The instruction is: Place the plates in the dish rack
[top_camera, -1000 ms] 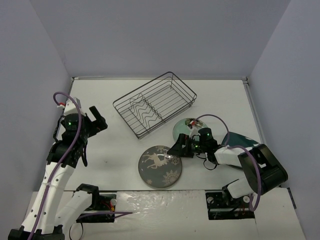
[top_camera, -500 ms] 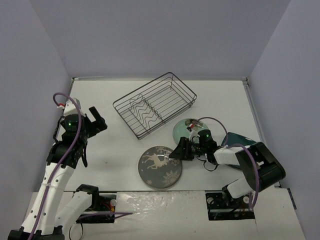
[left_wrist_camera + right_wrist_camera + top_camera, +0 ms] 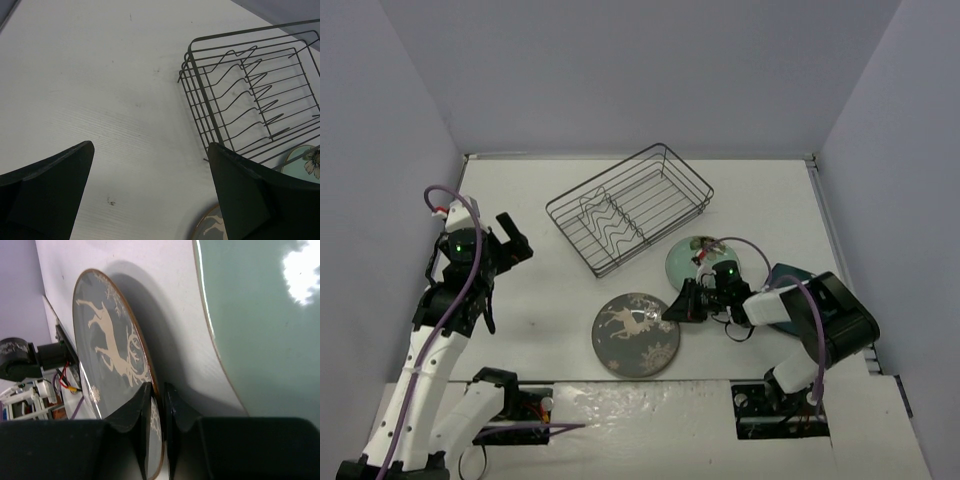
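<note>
Changed: right pincer gone from wide open to clamped tight on the right rim of the grey deer plate; left pincer parked where it was.
Top view, plates: grey deer plate low on the desk, front and centre. Mint plate just behind the right pincer. Teal plate mostly hidden by the right arm.
Top view, rack: dish rack behind and a bit left of the gripped plate, long axis on a diagonal, no plates in it yet.
Left wrist view: left pincer spread wide, holding nothing, hanging over bare desk. Dish rack ahead to the right.
Right wrist view: fingers pinched shut on the grey deer plate, rim sandwiched between them. Mint plate beside it, a strip of desk between the two.
What matters next: rack sits away from the bases and left of the grip, so probably a lift, a tip onto edge, then a carry back-left to line up with the wavy dividers. Definitely the right arm's job.
</note>
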Controlling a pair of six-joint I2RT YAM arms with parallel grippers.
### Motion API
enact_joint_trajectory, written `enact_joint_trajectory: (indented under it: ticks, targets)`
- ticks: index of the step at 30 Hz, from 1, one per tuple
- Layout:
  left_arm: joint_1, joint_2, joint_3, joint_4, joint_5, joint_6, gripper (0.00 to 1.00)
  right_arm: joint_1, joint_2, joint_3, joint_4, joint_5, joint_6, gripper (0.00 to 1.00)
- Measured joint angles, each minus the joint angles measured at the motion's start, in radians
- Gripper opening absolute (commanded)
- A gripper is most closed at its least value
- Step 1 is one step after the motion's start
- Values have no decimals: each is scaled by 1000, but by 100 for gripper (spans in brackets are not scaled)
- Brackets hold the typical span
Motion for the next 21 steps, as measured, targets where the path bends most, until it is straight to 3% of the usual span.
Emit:
enact_joint_trajectory:
  ticks: [8,16,21]
  targets:
    - [0,0,0,-3,0,-1,97,54,-181,15,-196,70,-66,0]
    - [0,0,0,-5,2,-1,97,134,-582,218,-593,344,-220,0]
    - [0,3,0,-5,4,-1,97,132,-644,338,-717,464,-293,0]
